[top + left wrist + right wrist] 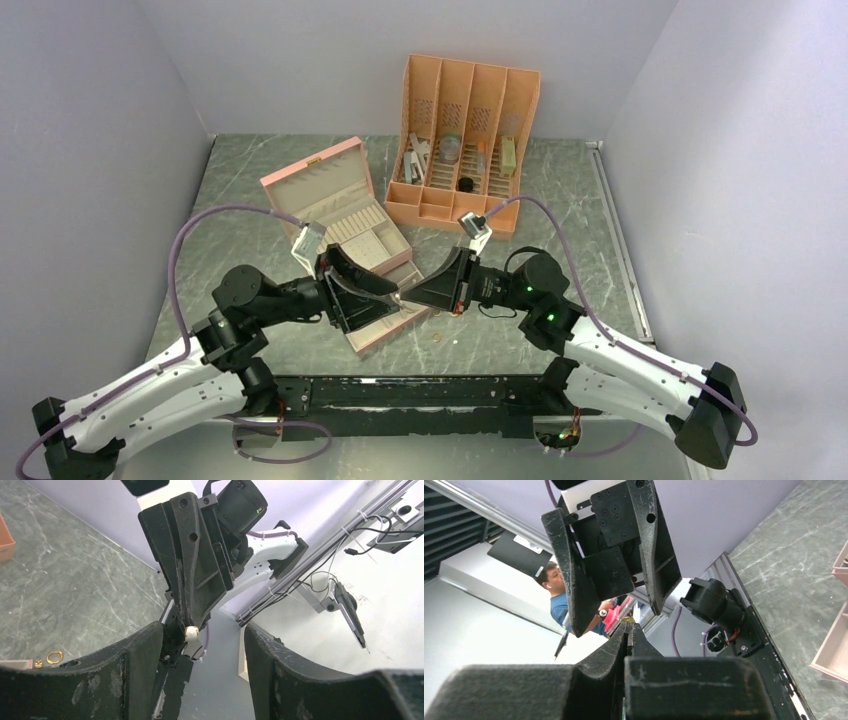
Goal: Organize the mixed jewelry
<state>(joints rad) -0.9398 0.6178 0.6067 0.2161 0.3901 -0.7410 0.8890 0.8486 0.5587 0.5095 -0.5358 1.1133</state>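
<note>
Grey marble desk (pixel 560 250) below, the shut right pincer (pixel 630 630) pinches a small pale piece (pixel 190 633) at its tip. The left pincer (pixel 393 296), half open, faces it from 9 o'clock, jaws straddling that tip.

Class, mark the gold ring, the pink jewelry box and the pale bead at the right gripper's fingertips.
gold ring (pixel 48 657): left wrist view, on its band.
pink jewelry box (pixel 318 184): top external view, on its open lid.
pale bead (pixel 190 633): left wrist view, on its rounded face.
</note>
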